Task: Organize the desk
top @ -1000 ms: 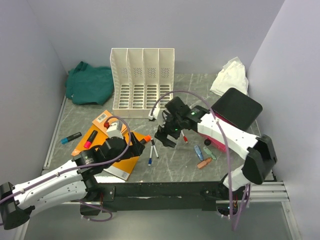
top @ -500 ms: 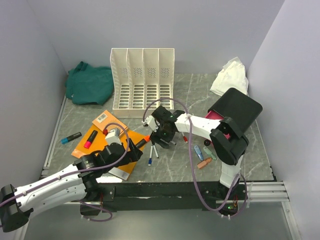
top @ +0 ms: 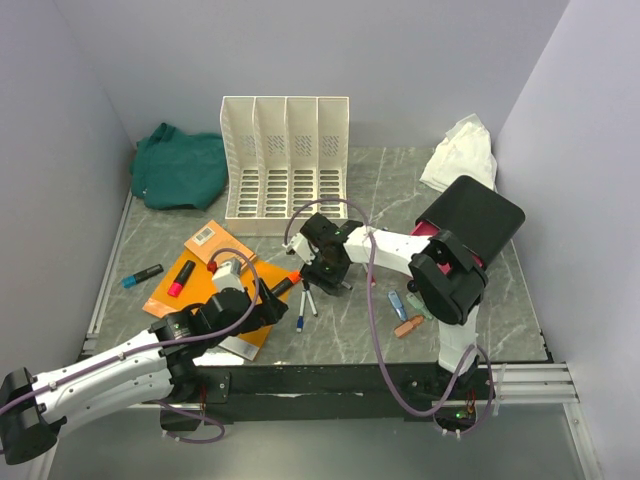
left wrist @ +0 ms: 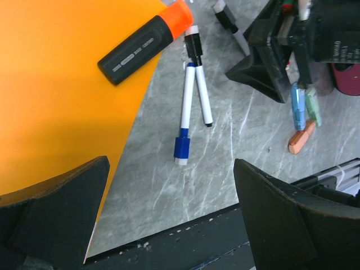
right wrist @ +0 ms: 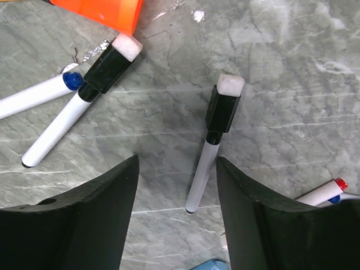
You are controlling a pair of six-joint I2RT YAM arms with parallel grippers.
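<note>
In the middle of the desk (top: 390,185), just in front of the white file rack (top: 285,165), we have the right tool (right wrist: 175,171) low over a black-capped marker (right wrist: 216,132). Its jaws stand apart and hold nothing. The marker's pale barrel lies in the gap between the two fingers, with the cap pointing away past the tips, and we see no contact. We judge this to be the approach to a grasp, one of the first pieces of tidying. Loose pens, a highlighter (left wrist: 140,42), an orange notebook (left wrist: 56,84) and some small erasers (top: 405,312) are scattered on the stone top.

The left tool (left wrist: 170,169) is also spread wide and empty. It hovers at the notebook's edge above a blue-capped marker (left wrist: 184,121) and a second black-capped one (left wrist: 198,79), which lie in a narrow V.

The next move calls for the right tool to sink a little further and close squarely across the barrel, not the cap. The marker sits at a slight slant to the fingers, so a small wrist turn would help. The two arms work near each other, so we would lift straight up before carrying anything off.
</note>
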